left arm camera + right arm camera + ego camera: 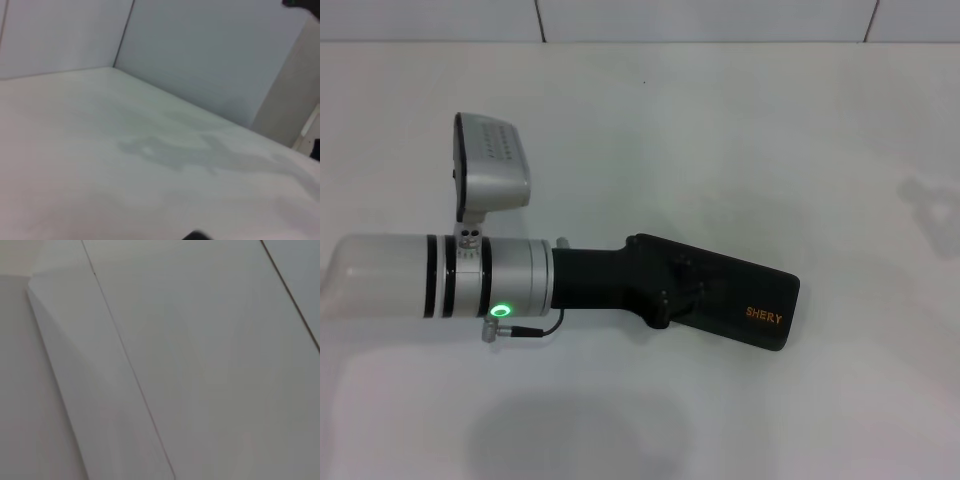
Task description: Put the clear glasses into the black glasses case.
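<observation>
The black glasses case (750, 305) lies closed on the white table near the middle of the head view, its orange lettering facing up. My left gripper (675, 290) reaches in from the left and sits over the case's left end, black against black. A faint grey shape at the far right of the table is a shadow. The same grey outline shows in the left wrist view as a shadow, lying well ahead of that arm. My right arm is out of view.
The white table (640, 130) ends at a white tiled wall (700, 18) at the back. The right wrist view shows only white panels (200, 365). A dark edge (315, 150) stands beyond the table's far side in the left wrist view.
</observation>
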You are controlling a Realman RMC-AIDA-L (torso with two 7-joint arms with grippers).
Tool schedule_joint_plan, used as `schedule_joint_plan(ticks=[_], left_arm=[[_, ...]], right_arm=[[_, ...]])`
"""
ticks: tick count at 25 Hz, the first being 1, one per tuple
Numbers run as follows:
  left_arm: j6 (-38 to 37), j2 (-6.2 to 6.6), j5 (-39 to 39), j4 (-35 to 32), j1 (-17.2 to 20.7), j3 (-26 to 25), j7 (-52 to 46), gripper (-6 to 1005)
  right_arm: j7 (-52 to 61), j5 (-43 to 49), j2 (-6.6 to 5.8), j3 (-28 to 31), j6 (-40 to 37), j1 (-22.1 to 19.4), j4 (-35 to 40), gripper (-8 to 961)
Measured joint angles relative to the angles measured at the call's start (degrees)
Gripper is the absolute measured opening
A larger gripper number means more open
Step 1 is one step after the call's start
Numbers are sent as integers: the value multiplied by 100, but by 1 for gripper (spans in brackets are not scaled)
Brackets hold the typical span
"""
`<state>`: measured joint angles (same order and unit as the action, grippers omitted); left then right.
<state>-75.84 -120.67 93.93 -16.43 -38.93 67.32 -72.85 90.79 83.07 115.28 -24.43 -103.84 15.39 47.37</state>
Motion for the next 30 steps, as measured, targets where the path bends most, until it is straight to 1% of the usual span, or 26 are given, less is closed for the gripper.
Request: schedule_joint_plan(ticks=[4, 7, 9, 13, 15, 18, 20, 23, 26, 30], left_arm=[[-354, 21, -320, -26, 22, 1, 185, 211], [-651, 64, -525, -213, 150, 0, 176, 212], [-897, 85, -556, -514, 344, -4, 136, 212], [-1529, 105, -608, -1437, 910, -67, 119, 212], [-1882, 120, -739, -1813, 1159, -129, 190, 213], [-2420, 138, -950, -2241, 1400, -150, 434, 213], [-2670, 166, -970, -2482, 1511, -150, 462, 272], [-2892, 279, -983, -2631, 1613, -182, 236, 360], [-3160, 420, -1017, -2610, 1634, -409, -86, 604], [-3585, 549, -1022, -2608, 1669, -796, -485, 673]], right_arm=[[-96, 242, -11, 0, -126, 7, 0, 149], [-369, 509, -10, -4, -333, 62, 0, 162], [-659, 697, 1, -43, -479, 103, -4, 170], [-1040, 798, 7, -337, -548, 143, -149, 186], [-1150, 800, 3, -545, -505, 171, -257, 194], [-1509, 845, -1, -1141, -422, 201, -354, 206], [-1775, 875, 7, -1576, -420, 232, -356, 295], [-1997, 880, 19, -2106, -420, 297, -371, 428], [-2104, 875, 38, -2537, -395, 354, -394, 529], [-2152, 792, 62, -2930, -430, 485, -495, 668]])
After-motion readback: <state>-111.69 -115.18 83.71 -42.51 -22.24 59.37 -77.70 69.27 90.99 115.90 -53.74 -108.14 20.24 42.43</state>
